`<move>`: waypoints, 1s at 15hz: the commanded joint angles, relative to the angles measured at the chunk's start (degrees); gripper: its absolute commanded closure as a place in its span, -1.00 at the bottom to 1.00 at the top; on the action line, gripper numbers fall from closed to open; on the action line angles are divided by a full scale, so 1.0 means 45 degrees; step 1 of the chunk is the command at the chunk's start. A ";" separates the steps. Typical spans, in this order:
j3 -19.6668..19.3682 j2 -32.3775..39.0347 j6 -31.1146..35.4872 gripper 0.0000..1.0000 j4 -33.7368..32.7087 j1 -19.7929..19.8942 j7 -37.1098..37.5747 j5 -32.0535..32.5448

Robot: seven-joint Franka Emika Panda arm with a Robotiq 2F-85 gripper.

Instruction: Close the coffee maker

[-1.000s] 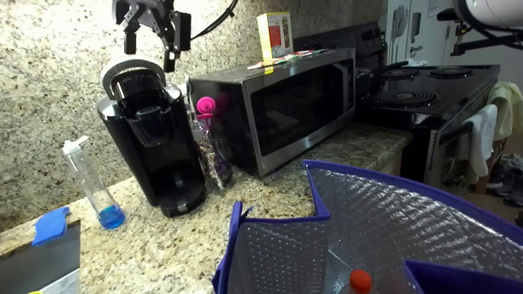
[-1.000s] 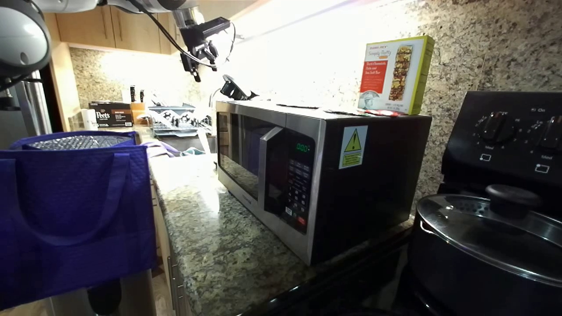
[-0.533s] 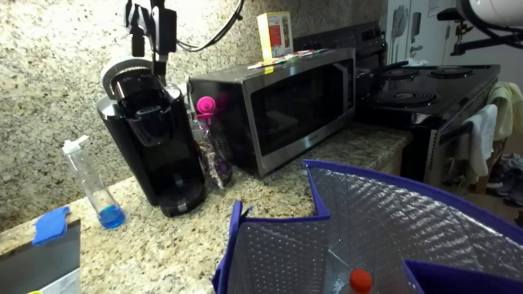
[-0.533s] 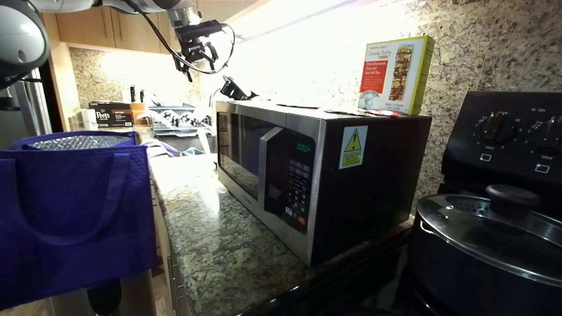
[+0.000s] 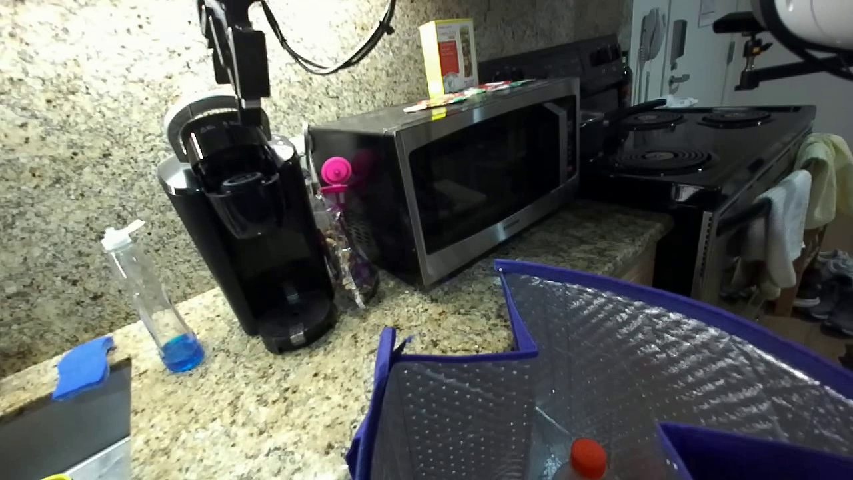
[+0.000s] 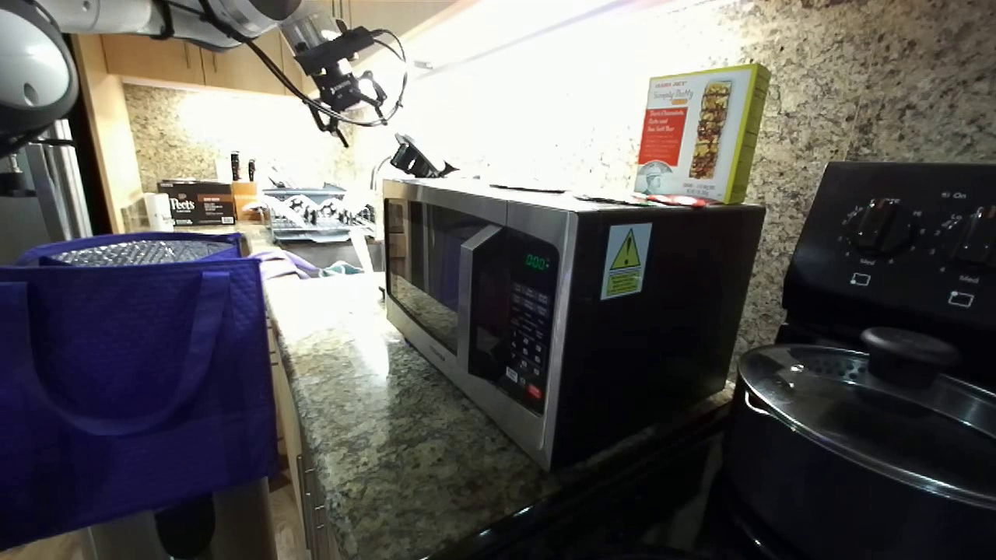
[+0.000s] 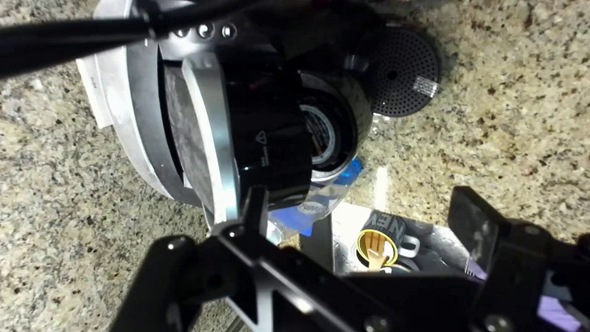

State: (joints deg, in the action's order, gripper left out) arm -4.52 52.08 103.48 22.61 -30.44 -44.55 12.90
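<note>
The coffee maker [image 5: 240,267] is glossy black and stands against the stone wall. Its hinged top [image 5: 223,137] is raised, with the grey loop handle [image 5: 178,123] tilted up and back. The wrist view shows the raised top [image 7: 272,143] and the open pod holder [image 7: 329,133]. In an exterior view only part of the raised top [image 6: 416,158] shows behind the microwave. My gripper [image 7: 362,207] is open and empty. It hangs above and in front of the raised top in an exterior view [image 5: 235,93]. One finger overlaps the top's edge in the wrist view; I cannot tell if they touch.
The microwave [image 5: 493,173] stands beside the coffee maker, with a bagged pink-topped item [image 5: 336,172] between them. A bottle with blue liquid [image 5: 153,300] and a sink [image 5: 80,427] are on the other side. A purple insulated bag [image 5: 460,413] is in front. A mug [image 7: 380,237] sits in the sink.
My gripper has turned, so it now shows nearly edge-on in an exterior view. It has otherwise hardly moved in either exterior view. The coffee maker has not moved; its top stays raised.
</note>
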 commanded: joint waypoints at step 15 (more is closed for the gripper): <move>-0.1377 0.0020 0.0244 -1.00 0.0169 -0.0846 -0.0454 0.1386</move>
State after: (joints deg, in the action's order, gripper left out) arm -9.38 53.10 102.71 22.14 -33.44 -44.68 17.19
